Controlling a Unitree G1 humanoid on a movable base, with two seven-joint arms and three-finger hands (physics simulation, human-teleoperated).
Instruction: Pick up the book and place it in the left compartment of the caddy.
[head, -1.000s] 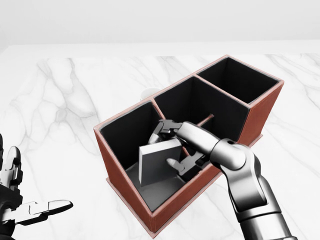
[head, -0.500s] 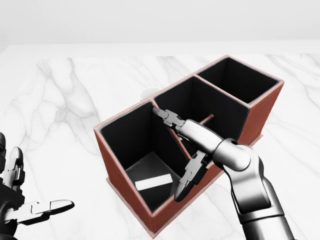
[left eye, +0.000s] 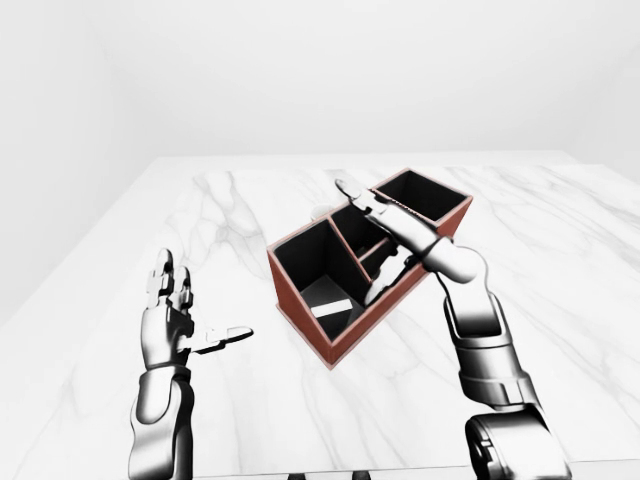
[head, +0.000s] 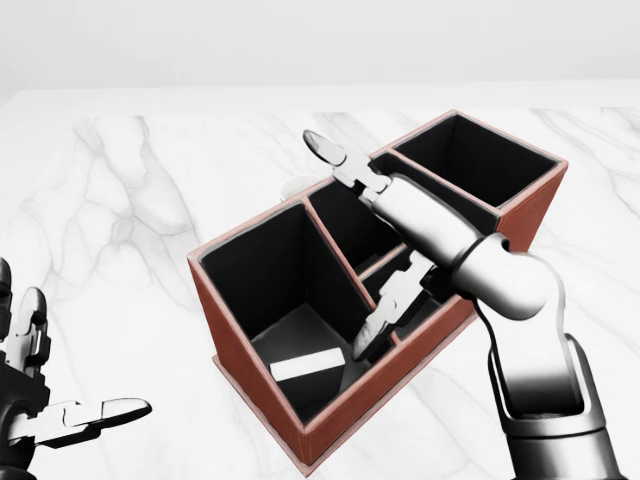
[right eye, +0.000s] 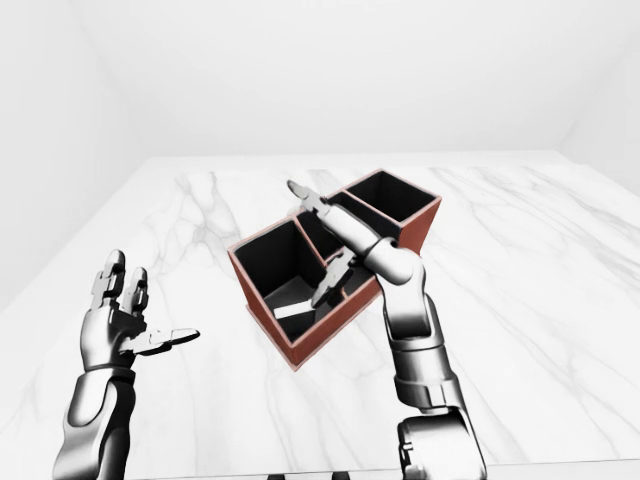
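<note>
right hand (head: 400, 245): mine, fingers splayed, holding nothing, raised over the divider between left and middle compartments.
left hand (left eye: 178, 318): spread wide, idle, well apart from the caddy on the view's left.
book (head: 306, 365): standing upright in the left compartment, not touching my fingers.
caddy (head: 245, 365): upright on the marble table (head: 130, 200).
step: placement looks done, I'm on the retreat.
next: lift the arm clear without clipping the divider or rim.
vs 0.5 s ago: right hand higher and further out, book hasn't shifted.
</note>
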